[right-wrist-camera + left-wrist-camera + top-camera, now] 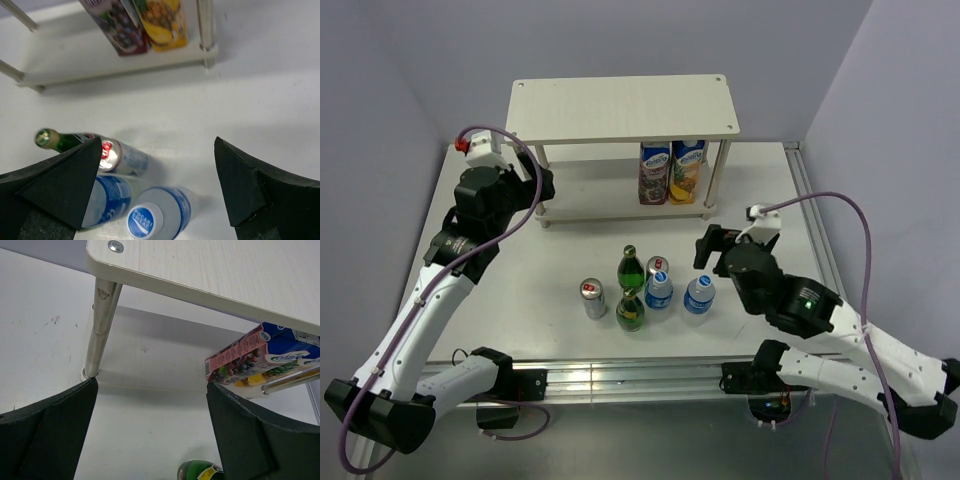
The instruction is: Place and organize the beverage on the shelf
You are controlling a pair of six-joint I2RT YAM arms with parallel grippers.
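Shelf [225, 275] seemingly just beyond left gripper [151, 390]

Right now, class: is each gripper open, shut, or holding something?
Left gripper: open, holding nothing.
Right gripper: open, holding nothing.

walls [400, 60]: pale lilac | table [540, 290]: white, scuffed | light: even

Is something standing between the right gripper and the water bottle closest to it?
Nothing visible does. The open right gripper hangs above the blue-capped water bottle, with only bare table on its right. A second water bottle and a can stand close on its left.
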